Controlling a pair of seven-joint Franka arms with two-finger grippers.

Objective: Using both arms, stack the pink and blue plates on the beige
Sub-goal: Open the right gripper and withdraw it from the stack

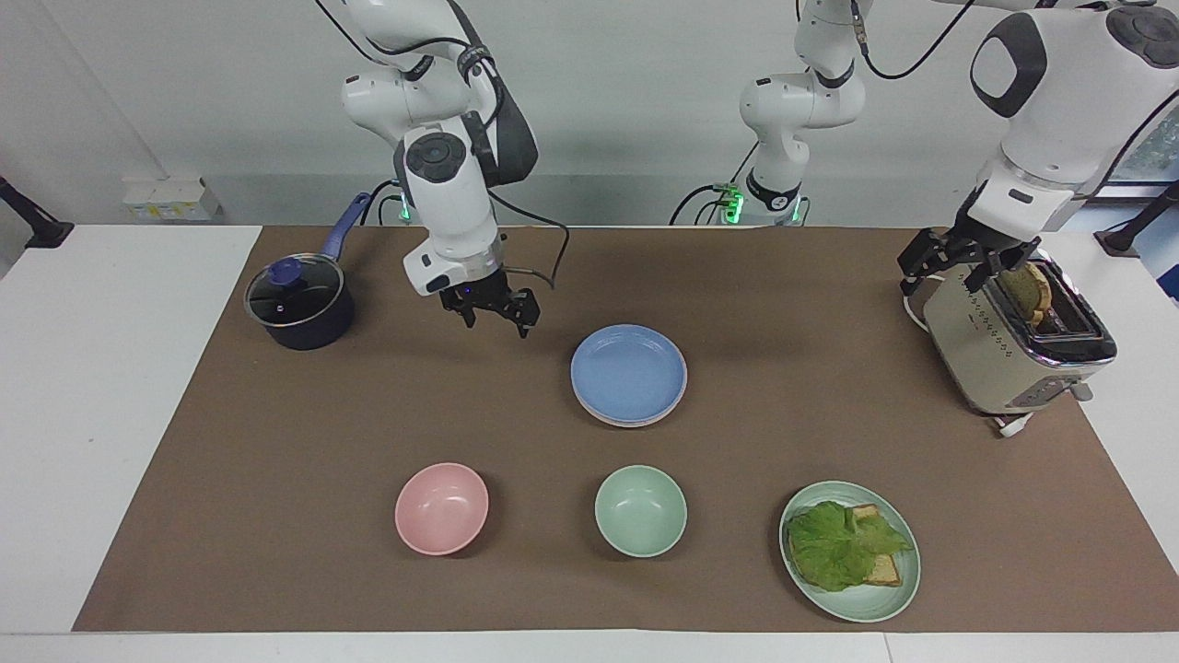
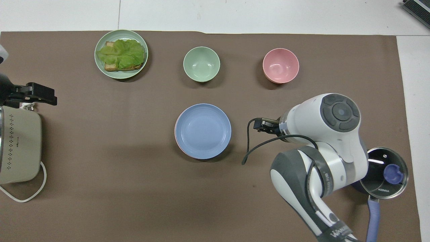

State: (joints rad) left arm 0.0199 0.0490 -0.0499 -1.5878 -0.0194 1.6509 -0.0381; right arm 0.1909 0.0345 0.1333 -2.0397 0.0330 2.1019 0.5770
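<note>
The blue plate (image 1: 629, 373) (image 2: 203, 130) lies flat on top of a stack in the middle of the brown mat. Under it, only the thin rim of the pink plate (image 1: 626, 423) (image 2: 176, 129) peeks out. The beige is hidden. My right gripper (image 1: 497, 315) (image 2: 259, 124) hangs open and empty above the mat, between the plate stack and the saucepan, clear of the plates. My left gripper (image 1: 953, 267) (image 2: 38, 94) waits open over the toaster at the left arm's end of the table.
A dark saucepan (image 1: 299, 304) (image 2: 383, 171) with a glass lid stands at the right arm's end. Farther from the robots sit a pink bowl (image 1: 442, 508), a green bowl (image 1: 640, 511) and a green plate (image 1: 861, 603) of toast and lettuce. The toaster (image 1: 1004, 354) holds bread.
</note>
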